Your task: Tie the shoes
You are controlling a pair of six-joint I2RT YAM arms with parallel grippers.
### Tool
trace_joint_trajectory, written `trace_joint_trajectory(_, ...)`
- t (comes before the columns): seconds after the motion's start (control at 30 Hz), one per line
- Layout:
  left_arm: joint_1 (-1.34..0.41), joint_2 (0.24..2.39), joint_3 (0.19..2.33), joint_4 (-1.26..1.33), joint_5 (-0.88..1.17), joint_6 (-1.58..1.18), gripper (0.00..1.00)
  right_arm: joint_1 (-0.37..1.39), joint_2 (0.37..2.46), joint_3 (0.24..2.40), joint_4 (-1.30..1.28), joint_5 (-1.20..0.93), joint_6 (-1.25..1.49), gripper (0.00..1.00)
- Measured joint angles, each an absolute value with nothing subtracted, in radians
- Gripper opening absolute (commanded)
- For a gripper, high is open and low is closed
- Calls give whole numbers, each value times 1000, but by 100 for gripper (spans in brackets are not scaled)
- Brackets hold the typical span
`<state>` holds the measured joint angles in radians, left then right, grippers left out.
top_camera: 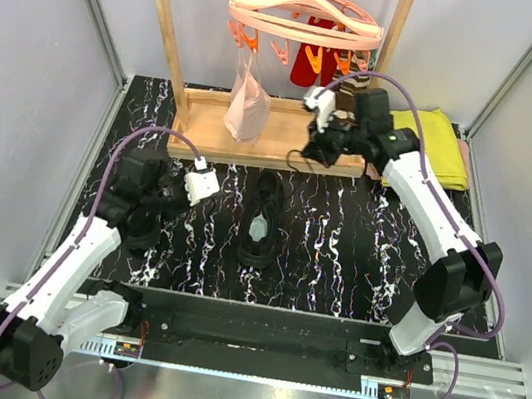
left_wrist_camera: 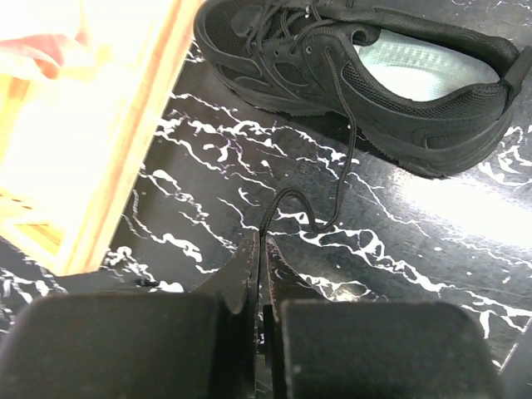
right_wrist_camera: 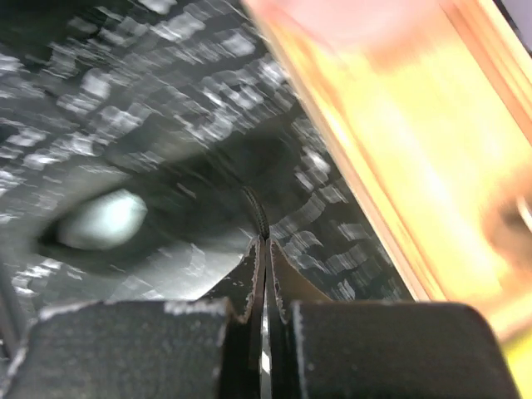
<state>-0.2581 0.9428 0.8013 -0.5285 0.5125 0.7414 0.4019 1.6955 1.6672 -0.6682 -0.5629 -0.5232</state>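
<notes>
The shoe (top_camera: pixel 262 221) lies on its sole at the middle of the table (top_camera: pixel 360 245), toe toward the back edge, and its opening holds a pale insole (left_wrist_camera: pixel 424 66). Behind it, along the back edge, stands a wooden rack whose shallow base tray (top_camera: pixel 256 135) has a pinkish cloth (top_camera: pixel 248 101) hanging down over it from a pink clip hanger (top_camera: pixel 305 18). Nothing can be seen lying inside the tray. A yellow-green cloth (top_camera: pixel 441 146) sits at the back right corner, partly hidden by the right arm. The left gripper (left_wrist_camera: pixel 263 245) is pinched fully together on a lace strand (left_wrist_camera: pixel 349 150) that curls down from the eyelets across the table. The right gripper (right_wrist_camera: pixel 264 245) is likewise pressed tight on a lace piece (right_wrist_camera: pixel 256 212). Its view is badly blurred, the shoe only a dark shape.
</notes>
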Motion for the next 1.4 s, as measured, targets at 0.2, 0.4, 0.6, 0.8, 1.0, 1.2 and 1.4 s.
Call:
trace_joint_trajectory(0.2, -265, 829, 730, -521, 520, 813, 0, 595, 1777, 1776, -654, -645, -471, 0)
trace_joint_trajectory(0.4, -279, 692, 643, -564, 520, 894, 0, 713, 1915, 1833, -622, -675, -446, 0)
trace_joint_trajectory(0.6, -279, 622, 625, -622, 521, 947, 0, 773, 2038, 1857, -604, -695, -424, 0)
trace_joint_trajectory(0.8, -281, 546, 590, -710, 528, 1006, 0, 827, 2137, 1872, -595, -701, -389, 27)
trace_joint_trajectory(1.0, -281, 516, 586, -767, 549, 1032, 0, 846, 2146, 1891, -595, -692, -350, 52)
trace_joint_trajectory(1.2, -281, 604, 590, -720, 556, 952, 0, 805, 2074, 1895, -599, -670, -316, 52)
trace_joint_trajectory(1.4, -270, 862, 675, -519, 498, 734, 0, 653, 1905, 1829, -591, -665, -295, 51)
